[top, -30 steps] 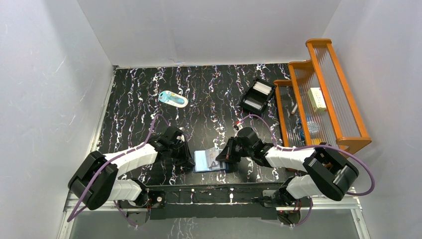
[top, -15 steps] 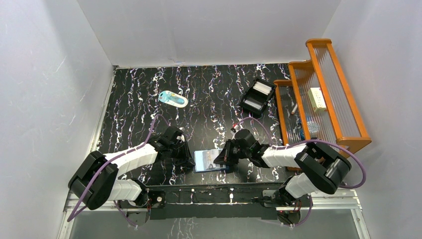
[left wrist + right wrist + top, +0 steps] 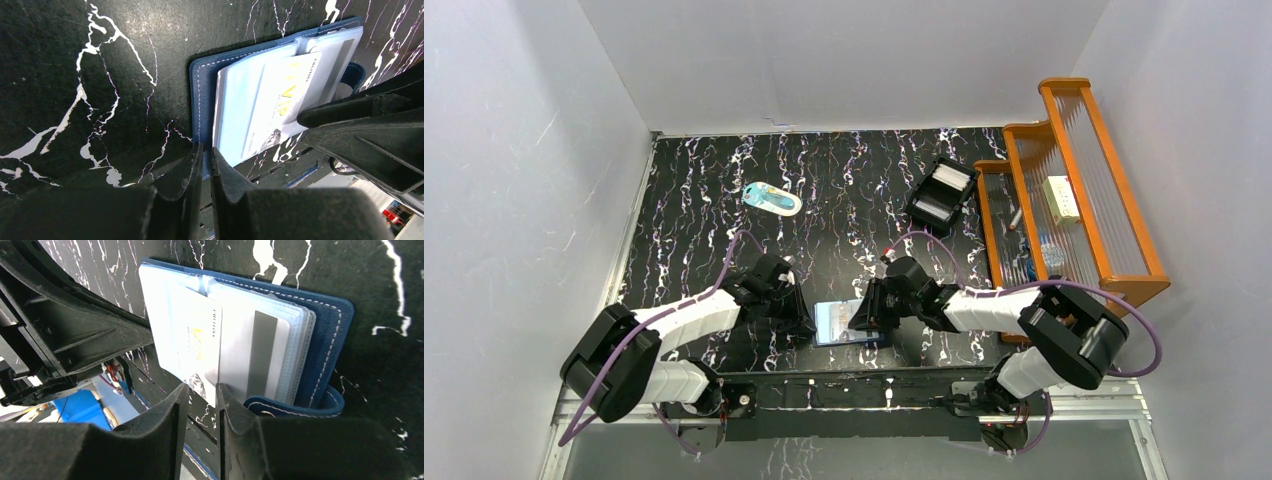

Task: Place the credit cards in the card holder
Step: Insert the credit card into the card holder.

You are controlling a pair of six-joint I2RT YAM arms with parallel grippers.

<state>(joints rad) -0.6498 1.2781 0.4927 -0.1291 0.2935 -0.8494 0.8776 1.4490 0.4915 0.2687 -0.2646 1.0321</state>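
- pale-blue-and-white oval thing (image 3: pixel 773 198) lies alone far back on the marbled black table (image 3: pixel 704 200); any print on it is too small to read
- left gripper (image 3: pixel 205 155): fingers squeezed nearly together, pinching the navy edge of the card holder (image 3: pixel 202 100) at its near left corner
- the holder lies open at the near edge of the table, between the two grippers. From the top view both grippers cover its ends, so only the pale-blue middle shows
- I count 2 cards at the holder. A white card (image 3: pixel 195 340) with gold "VIP" sticks halfway out of the pockets; its smaller print is too fuzzy to trust. A striped card (image 3: pixel 255 355) sits inside a clear pocket
- right gripper (image 3: pixel 202 390): fingers a bit apart, the VIP card's corner in the gap, not clamped
- snap tab (image 3: pixel 300 407) is partly cut off behind the right finger
- black tray (image 3: pixel 942 192) shows 2 white patches, can't count the cards
- orange wooden rack (image 3: pixel 1074 190) on the far right, contents unclear
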